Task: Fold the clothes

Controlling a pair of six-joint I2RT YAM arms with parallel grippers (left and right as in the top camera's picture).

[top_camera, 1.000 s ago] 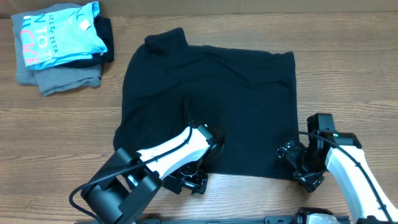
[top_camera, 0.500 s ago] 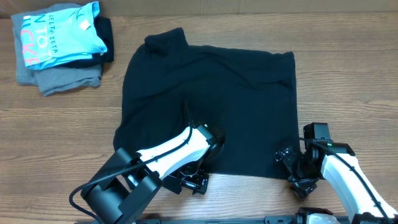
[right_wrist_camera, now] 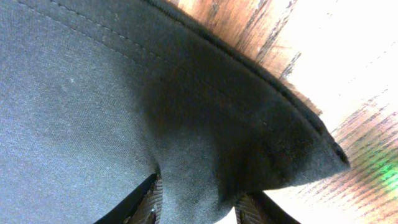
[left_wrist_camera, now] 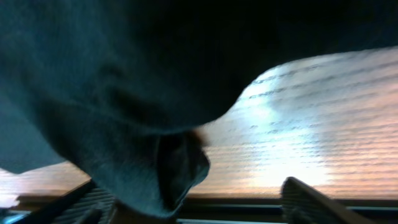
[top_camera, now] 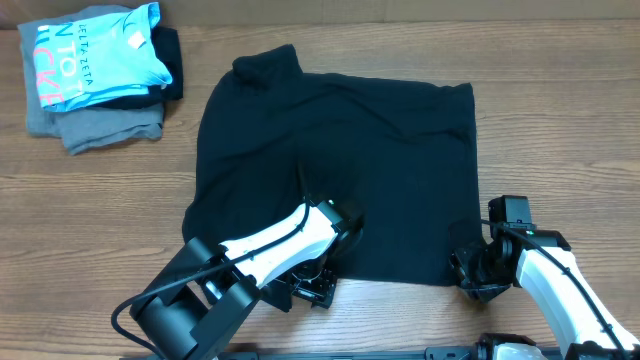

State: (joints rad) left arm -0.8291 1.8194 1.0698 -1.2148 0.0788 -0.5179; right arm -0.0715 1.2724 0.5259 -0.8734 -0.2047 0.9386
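Black T-shirt (top_camera: 340, 150) spread on wooden table (top_camera: 100, 220), both arms at its near hem.
Left wrist: left fingers (left_wrist_camera: 308, 198) stand apart, hem bunched between. Right wrist: right fingers (right_wrist_camera: 149, 198) still part open at the shirt's corner.

Left arm (top_camera: 270, 243), right arm (top_camera: 556, 288): white shells, blk joints, cables.

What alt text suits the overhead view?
A black T-shirt lies spread on a wooden table, with the left claw at its near edge and the right claw at its near right corner. A pile of folded clothes sits at the far left.
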